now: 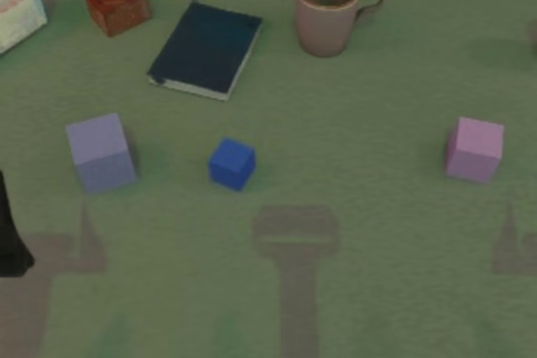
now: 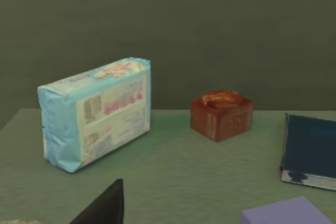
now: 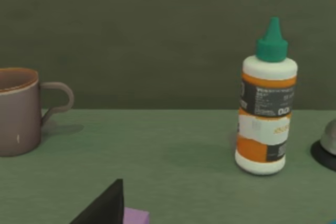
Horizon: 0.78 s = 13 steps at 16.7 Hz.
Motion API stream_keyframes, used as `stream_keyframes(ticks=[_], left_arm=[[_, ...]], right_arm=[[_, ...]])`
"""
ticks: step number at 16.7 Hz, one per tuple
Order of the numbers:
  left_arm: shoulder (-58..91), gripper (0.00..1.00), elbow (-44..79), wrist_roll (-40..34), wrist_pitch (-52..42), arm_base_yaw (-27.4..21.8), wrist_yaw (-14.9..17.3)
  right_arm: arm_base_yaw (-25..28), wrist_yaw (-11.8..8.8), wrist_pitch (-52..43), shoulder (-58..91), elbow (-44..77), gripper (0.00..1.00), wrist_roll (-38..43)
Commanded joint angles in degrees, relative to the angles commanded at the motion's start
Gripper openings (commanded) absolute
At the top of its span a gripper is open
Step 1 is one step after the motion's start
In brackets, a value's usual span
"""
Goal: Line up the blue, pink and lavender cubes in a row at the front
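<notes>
Three cubes stand apart across the middle of the green table. The large pale lavender cube [image 1: 101, 153] is at the left, and its top corner [image 2: 286, 213] shows in the left wrist view. The small deep blue cube [image 1: 232, 163] stands right of it. The pinkish-mauve cube [image 1: 475, 149] is far to the right, and a sliver of it [image 3: 135, 216] shows in the right wrist view. My left arm [image 1: 13, 245] shows as a dark shape at the left edge, front-left of the lavender cube. A dark part of my right gripper [image 3: 102, 208] shows just beside the pink cube; the top view does not show this arm.
Along the back stand a light-blue packet [image 1: 17, 6], a reddish-orange patterned box [image 1: 117, 4], a dark-navy book [image 1: 205, 48] and a brown mug [image 1: 329, 10]. An orange-and-white bottle with a green cap [image 3: 265, 108] and a metal bell [image 3: 328, 145] stand at the back right.
</notes>
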<state>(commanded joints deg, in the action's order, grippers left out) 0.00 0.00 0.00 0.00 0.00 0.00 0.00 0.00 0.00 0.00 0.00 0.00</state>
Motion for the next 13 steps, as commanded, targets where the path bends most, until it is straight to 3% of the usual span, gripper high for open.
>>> stream_keyframes(ticks=[6,13], left_arm=[[5.9,1.0,5.8,-0.4,-3.6,-1.4,-0.1],[38.0,1.0,34.5,-1.1,-22.3,-8.9,0.0]], right_arm=[[0.0,0.0,0.0,0.0,0.0,1.0,0.0],[0.0,0.0,0.0,0.0,0.0,1.0,0.0]])
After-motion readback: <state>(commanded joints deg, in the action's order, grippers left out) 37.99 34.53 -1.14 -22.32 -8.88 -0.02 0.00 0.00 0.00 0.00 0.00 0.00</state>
